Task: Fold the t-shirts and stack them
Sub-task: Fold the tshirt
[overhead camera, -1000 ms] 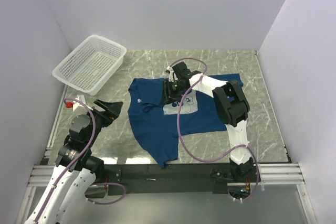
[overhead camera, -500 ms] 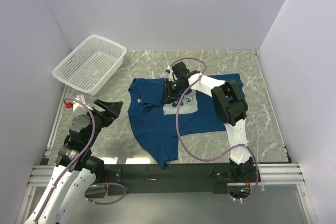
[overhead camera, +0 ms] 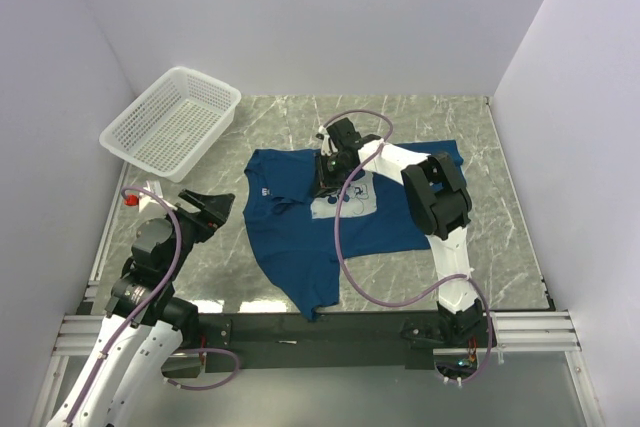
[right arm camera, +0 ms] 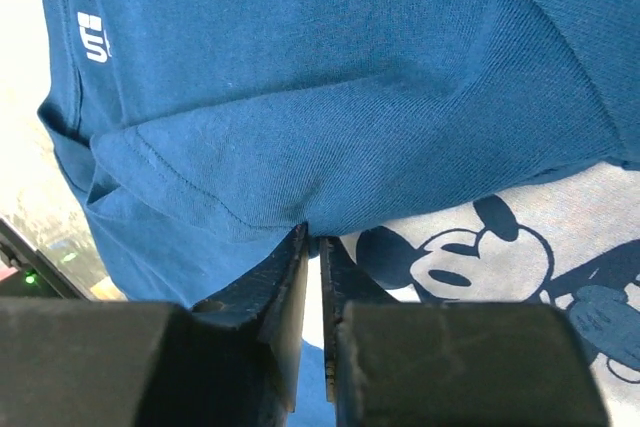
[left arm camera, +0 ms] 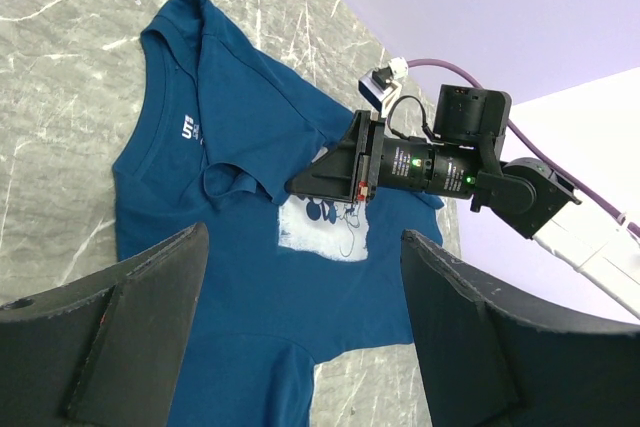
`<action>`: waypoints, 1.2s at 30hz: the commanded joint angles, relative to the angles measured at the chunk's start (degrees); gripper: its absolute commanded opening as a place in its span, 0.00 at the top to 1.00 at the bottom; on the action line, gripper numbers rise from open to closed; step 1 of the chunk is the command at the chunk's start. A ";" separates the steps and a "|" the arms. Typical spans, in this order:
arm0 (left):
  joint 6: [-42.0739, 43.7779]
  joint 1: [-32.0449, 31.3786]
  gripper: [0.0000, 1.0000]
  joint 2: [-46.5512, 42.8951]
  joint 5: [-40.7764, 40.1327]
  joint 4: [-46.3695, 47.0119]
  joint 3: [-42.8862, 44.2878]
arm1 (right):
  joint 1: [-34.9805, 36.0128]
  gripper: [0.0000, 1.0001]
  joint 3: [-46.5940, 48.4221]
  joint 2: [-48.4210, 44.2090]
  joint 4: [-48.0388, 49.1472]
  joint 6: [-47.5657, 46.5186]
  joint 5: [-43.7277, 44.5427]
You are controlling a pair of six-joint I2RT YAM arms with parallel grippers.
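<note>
One dark blue t-shirt (overhead camera: 300,232) lies spread on the marble table, its pale mouse print (overhead camera: 347,203) facing up. My right gripper (overhead camera: 322,185) is low over the chest, shut on a folded sleeve edge of the t-shirt (right arm camera: 330,87) beside the print (right arm camera: 500,257). Its jaws (right arm camera: 315,237) are nearly together with cloth pinched at the tips. My left gripper (overhead camera: 214,209) is open and empty, held above the table left of the shirt. In the left wrist view (left arm camera: 300,342) it looks onto the shirt (left arm camera: 230,277) and the right gripper (left arm camera: 300,185).
A white mesh basket (overhead camera: 170,123) stands at the back left, away from the shirt. The right arm's purple cable (overhead camera: 340,247) loops over the shirt's middle. Walls close the table at the back and both sides.
</note>
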 commanded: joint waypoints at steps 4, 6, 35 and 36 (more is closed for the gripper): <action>0.13 0.17 0.17 -0.92 0.76 1.07 0.46 | 0.21 0.91 -2.25 -6.17 0.65 -1.66 0.72; 0.13 0.17 0.17 -0.92 0.77 0.90 0.55 | 0.13 0.92 -2.69 -7.14 0.65 -1.92 0.81; 0.83 0.17 0.17 -0.40 1.82 1.51 1.17 | -5.94 0.91 -7.09 -11.54 -4.45 -6.93 4.24; 0.92 0.17 0.17 -0.31 1.91 1.68 1.08 | -5.94 0.90 -6.92 -11.46 -4.36 -7.11 4.32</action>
